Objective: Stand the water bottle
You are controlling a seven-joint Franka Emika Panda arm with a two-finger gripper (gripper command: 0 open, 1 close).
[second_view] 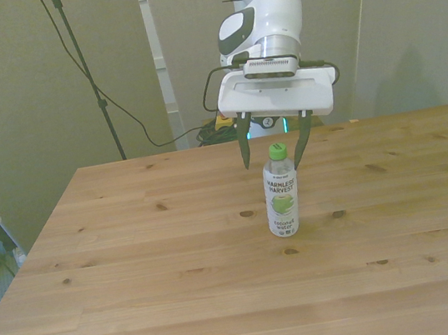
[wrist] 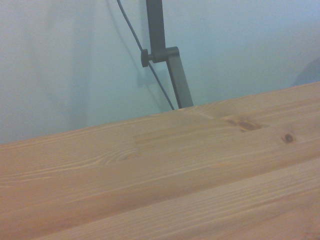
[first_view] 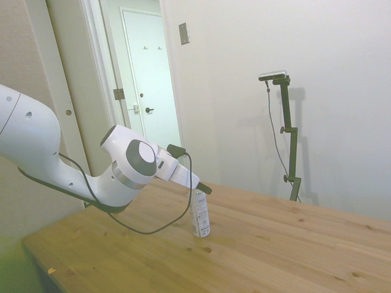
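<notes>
Standing upright near the middle of the table (second_view: 137, 265) is one bottle (second_view: 281, 197), green cap on top, its white label reading "HARMLESS HARVEST" above smaller words I can't make out. My gripper (second_view: 274, 160) hangs at cap height, fingers spread wide apart, one on each side of the cap, holding nothing.
</notes>
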